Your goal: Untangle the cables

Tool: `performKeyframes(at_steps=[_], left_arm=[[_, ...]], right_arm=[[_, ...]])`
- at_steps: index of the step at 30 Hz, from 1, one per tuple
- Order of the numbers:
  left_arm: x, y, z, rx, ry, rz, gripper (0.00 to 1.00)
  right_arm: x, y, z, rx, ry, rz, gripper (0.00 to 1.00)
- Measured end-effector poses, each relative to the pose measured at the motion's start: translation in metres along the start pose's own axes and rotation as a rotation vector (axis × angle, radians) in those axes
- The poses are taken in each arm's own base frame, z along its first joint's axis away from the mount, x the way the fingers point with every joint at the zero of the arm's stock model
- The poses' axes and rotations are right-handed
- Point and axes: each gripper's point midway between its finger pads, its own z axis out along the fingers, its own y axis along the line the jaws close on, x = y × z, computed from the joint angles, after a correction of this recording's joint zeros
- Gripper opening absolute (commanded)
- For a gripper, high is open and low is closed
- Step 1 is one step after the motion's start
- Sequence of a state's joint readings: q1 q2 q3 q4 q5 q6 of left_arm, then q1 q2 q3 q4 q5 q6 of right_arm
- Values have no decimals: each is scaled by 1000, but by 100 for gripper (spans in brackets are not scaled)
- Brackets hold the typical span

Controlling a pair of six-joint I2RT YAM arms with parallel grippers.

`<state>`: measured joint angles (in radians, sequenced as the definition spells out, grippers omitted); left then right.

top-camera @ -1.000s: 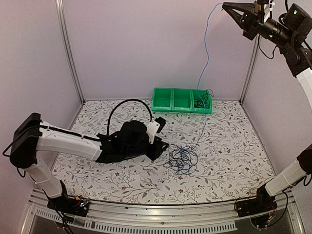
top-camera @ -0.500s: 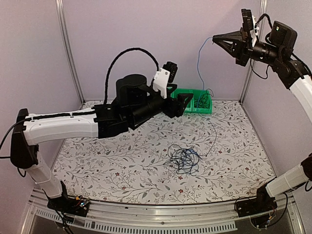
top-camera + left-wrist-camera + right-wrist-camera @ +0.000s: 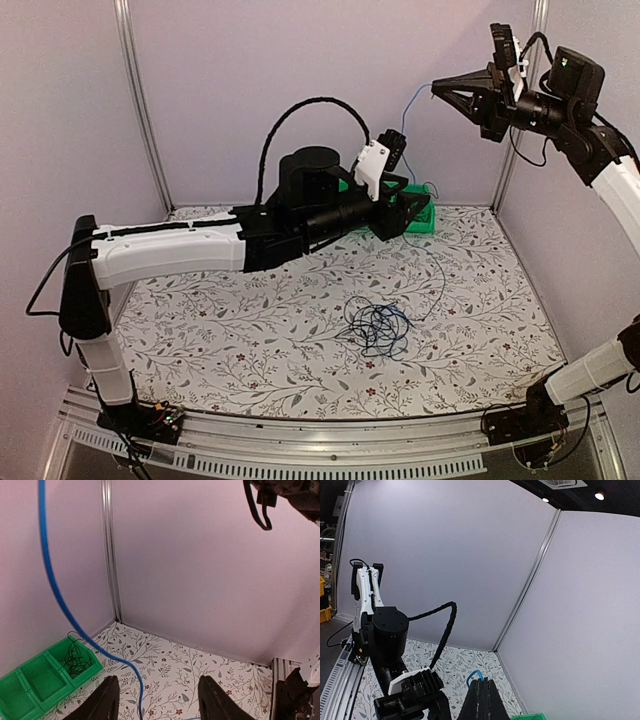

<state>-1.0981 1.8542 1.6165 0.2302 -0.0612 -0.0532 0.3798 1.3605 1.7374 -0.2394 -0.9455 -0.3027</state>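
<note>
A small loose tangle of thin black and blue cables (image 3: 375, 327) lies on the floral table. A blue cable (image 3: 412, 110) rises from it to my right gripper (image 3: 436, 86), which is shut on the blue cable's end high up at the back right. In the right wrist view a small blue loop (image 3: 475, 675) sticks out past the closed gripper (image 3: 481, 684). My left gripper (image 3: 412, 208) is open and empty, raised above the table near the green bins. In the left wrist view the blue cable (image 3: 60, 600) runs from the upper left down into the gap between its fingers (image 3: 105, 700).
A green three-compartment bin (image 3: 360, 213) stands against the back wall; its right compartment holds thin black cables (image 3: 75, 656). Lilac walls with metal corner posts close in the table.
My left arm has risen off the table and swung right toward the green bins. My right gripper has come down and left with the blue cable, which now hangs slacker.
</note>
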Motion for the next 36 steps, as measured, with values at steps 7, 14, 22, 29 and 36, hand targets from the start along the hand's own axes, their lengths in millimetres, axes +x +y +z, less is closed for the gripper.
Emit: performKeyframes(at_steps=[7,14,22,29,36], left_arm=[[-17,-2,6,42,-49,-24,25],[-14,21,12,19,-57,-79,32],[-18,23,15,32,-71,-105,10],[-41,22,13,40,-130,-109,0],[-67,36,0,-29,-205,-160,0]], right_arm=[[2,0,0,-1,3,9,0],[7,0,1,-4,6,24,0],[4,1,1,-5,-4,23,0],[11,-1,1,13,-2,45,60],[102,2,0,108,108,232,86]])
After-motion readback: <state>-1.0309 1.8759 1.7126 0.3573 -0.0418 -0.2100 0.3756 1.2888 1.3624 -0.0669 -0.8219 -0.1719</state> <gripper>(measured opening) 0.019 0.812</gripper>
